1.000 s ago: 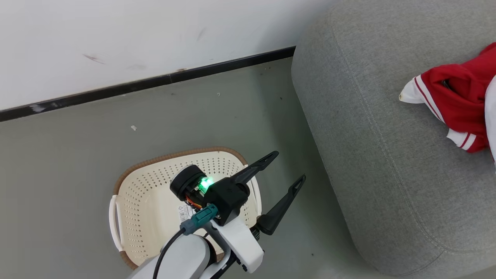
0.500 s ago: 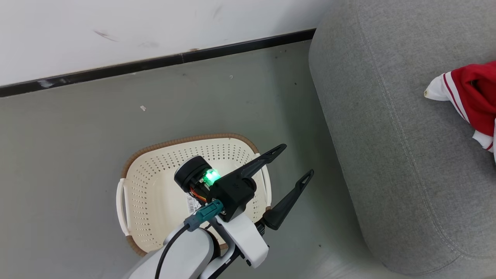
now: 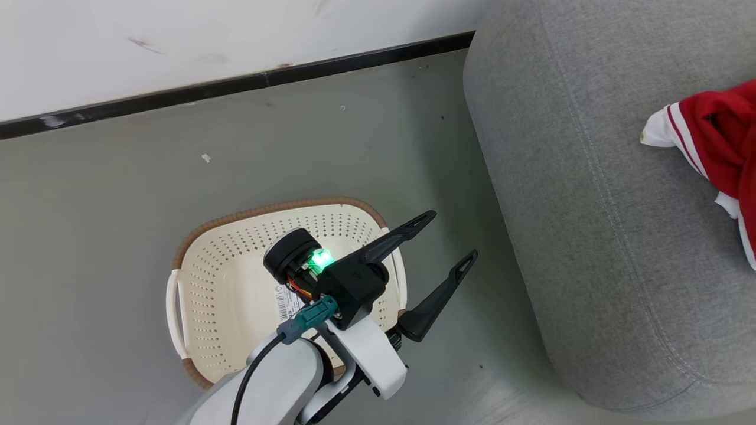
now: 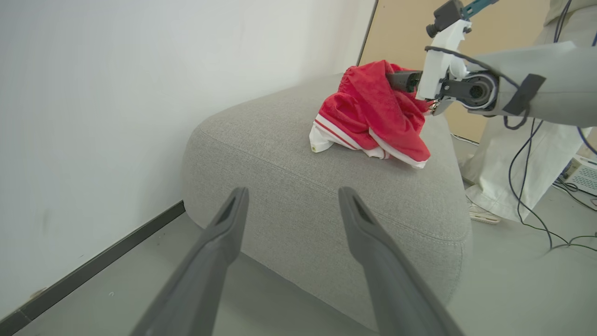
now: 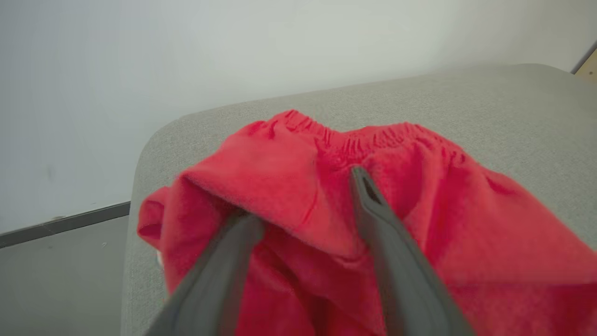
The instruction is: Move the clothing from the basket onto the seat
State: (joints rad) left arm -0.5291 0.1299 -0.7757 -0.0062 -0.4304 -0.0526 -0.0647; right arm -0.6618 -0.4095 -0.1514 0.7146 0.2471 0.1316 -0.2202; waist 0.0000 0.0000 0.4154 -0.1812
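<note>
The cream basket (image 3: 218,283) stands on the floor with nothing in it but the label (image 3: 282,301) on its floor. My left gripper (image 3: 450,236) hangs open above its right rim, fingers pointing at the grey seat (image 3: 579,236). In the left wrist view this gripper (image 4: 294,193) holds nothing. Red clothing (image 3: 723,136) with white stripe trim lies heaped on the seat (image 4: 280,154). My right gripper (image 4: 401,80) is pushed into the top of the heap (image 4: 373,112). Its fingers (image 5: 303,196) stand apart, with red cloth (image 5: 289,172) draped over them and hiding the left tip.
A white wall with a black skirting strip (image 3: 236,85) runs behind the basket and the seat. A person in pale trousers (image 4: 494,154) stands beyond the seat, with cables (image 4: 531,186) and a white box (image 4: 583,172) on the grey floor.
The head camera has shifted, so the basket, seat and clothing sit differently in the picture. My left gripper stays open over the basket's right rim.
</note>
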